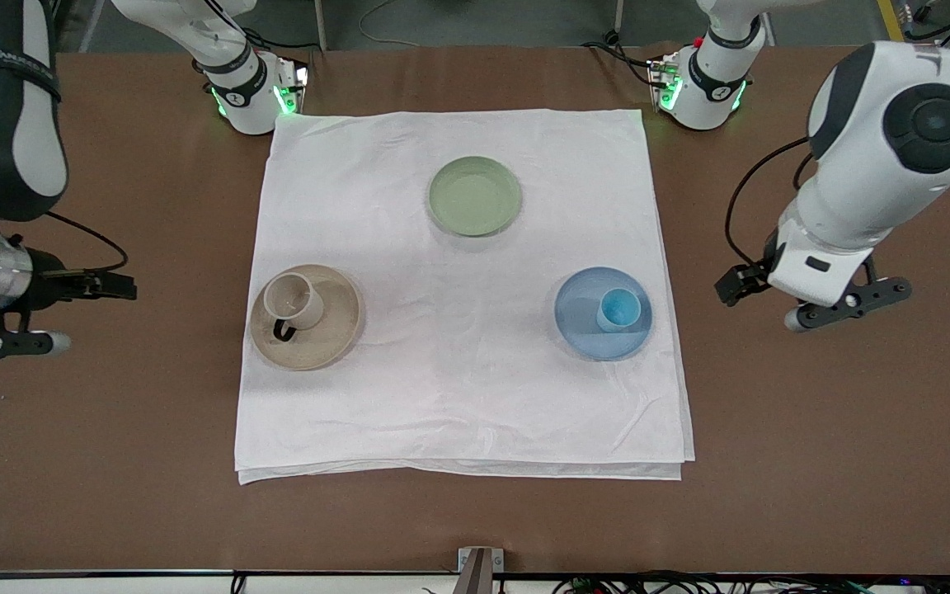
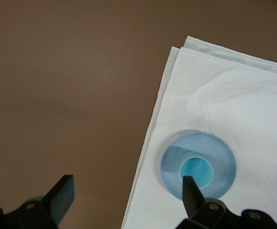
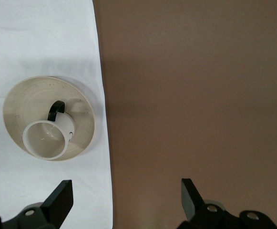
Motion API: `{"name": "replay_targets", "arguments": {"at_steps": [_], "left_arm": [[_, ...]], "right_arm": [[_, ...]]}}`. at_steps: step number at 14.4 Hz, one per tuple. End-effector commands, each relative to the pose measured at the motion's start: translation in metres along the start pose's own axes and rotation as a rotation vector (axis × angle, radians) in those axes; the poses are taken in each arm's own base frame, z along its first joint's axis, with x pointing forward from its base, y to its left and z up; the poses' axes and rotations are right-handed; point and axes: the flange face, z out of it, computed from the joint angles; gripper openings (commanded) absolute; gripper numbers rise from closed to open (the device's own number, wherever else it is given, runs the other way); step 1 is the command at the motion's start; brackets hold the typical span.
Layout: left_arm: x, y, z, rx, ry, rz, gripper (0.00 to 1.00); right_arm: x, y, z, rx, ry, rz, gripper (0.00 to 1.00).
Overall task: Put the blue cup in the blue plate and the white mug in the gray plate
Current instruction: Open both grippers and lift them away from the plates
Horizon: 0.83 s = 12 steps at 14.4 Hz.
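The blue cup [image 1: 618, 309] stands upright in the blue plate [image 1: 578, 322] on the white cloth, toward the left arm's end. The white mug [image 1: 293, 300] stands on the gray plate [image 1: 339, 330], its dark handle pointing toward the front camera, toward the right arm's end. My left gripper [image 2: 128, 186] is open and empty over the bare table beside the cloth's edge, apart from the blue plate [image 2: 224, 155] and blue cup [image 2: 196, 171]. My right gripper [image 3: 126, 191] is open and empty over the cloth's edge, apart from the white mug [image 3: 45, 138] and gray plate [image 3: 33, 93].
A pale green plate [image 1: 475, 195] lies empty on the white cloth [image 1: 458, 396], farther from the front camera than the other two plates. Brown table [image 1: 813, 429] surrounds the cloth. Both arm bases stand along the table's back edge.
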Motion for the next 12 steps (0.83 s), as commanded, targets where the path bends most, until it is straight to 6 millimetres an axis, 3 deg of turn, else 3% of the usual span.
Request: {"name": "replay_targets", "arguments": {"at_steps": [1,4,5,7,8,10,12], "left_arm": [[0.002,-0.041,-0.045,0.036,-0.002,0.080,1.00],[-0.009,-0.079,-0.080,0.029,0.005,0.228,1.00],[-0.014,-0.083,-0.090,0.017,0.012,0.252,1.00],[-0.027,-0.100,-0.103,-0.002,-0.011,0.277,1.00],[-0.032,-0.116,-0.109,-0.036,-0.025,0.262,1.00],[-0.042,-0.138,-0.111,-0.111,-0.046,0.233,1.00],[-0.051,-0.140,-0.111,-0.111,-0.049,0.236,1.00]], "right_arm": [[-0.016,0.021,-0.027,-0.027,0.010,0.006,1.00],[-0.024,0.043,-0.065,-0.029,0.071,0.045,1.00],[-0.025,0.045,-0.066,-0.020,0.068,0.049,1.00],[-0.028,0.029,-0.069,-0.008,0.058,0.038,1.00],[-0.030,0.023,-0.068,-0.007,0.040,0.050,1.00],[-0.037,0.022,-0.064,-0.006,-0.021,0.046,1.00],[-0.042,0.024,-0.071,0.007,-0.001,0.055,1.00]]}}
